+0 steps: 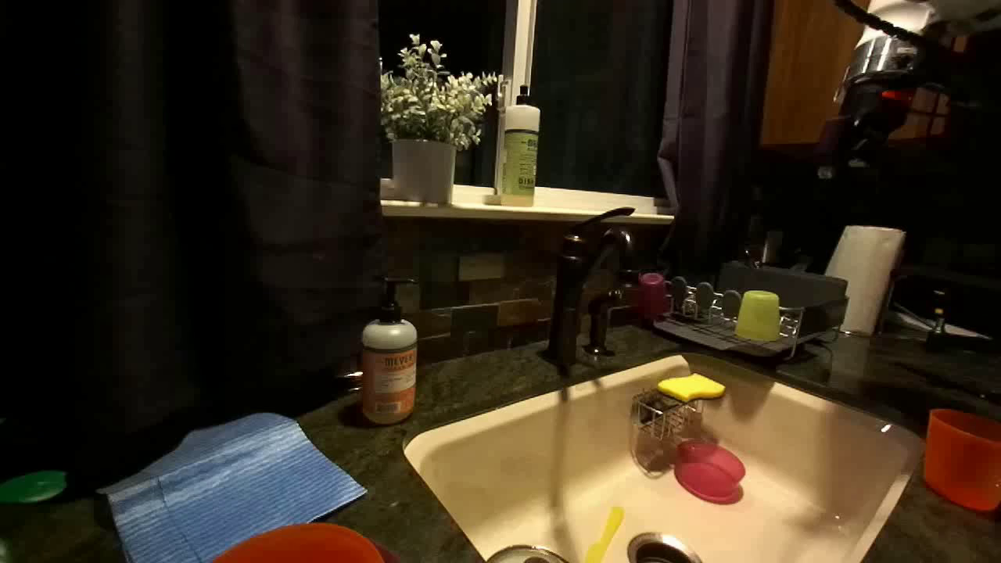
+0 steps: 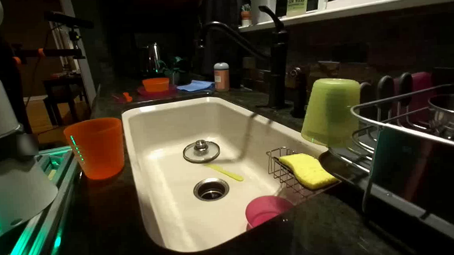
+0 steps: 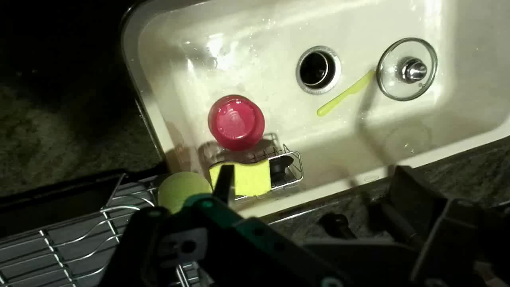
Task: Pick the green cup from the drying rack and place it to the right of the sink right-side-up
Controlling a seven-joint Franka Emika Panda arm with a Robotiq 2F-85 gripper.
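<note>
Green cup (image 2: 330, 114) mouth-down, jaws apart & empty

On drying rack (image 1: 704, 332), sink-side edge. Prob. light, semi-stiff plastic, not fragile, slick if wet. Best hold: sidewalls, approx. mid-ht, gentle squeeze; flip needed b4 set-down. Sink (image 1: 508, 453): pink bowl (image 3: 236, 121), lime knife (image 3: 346, 95), glass lid (image 3: 406, 69). Wire caddy (image 1: 663, 418): yellow sponge (image 2: 309, 170) on top.

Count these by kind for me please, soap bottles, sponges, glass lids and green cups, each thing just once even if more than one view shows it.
Soap bottles: 2, the green bottle and the orange bottle
Sponge: 1
Glass lid: 1
Green cup: 1
Total: 5
</note>
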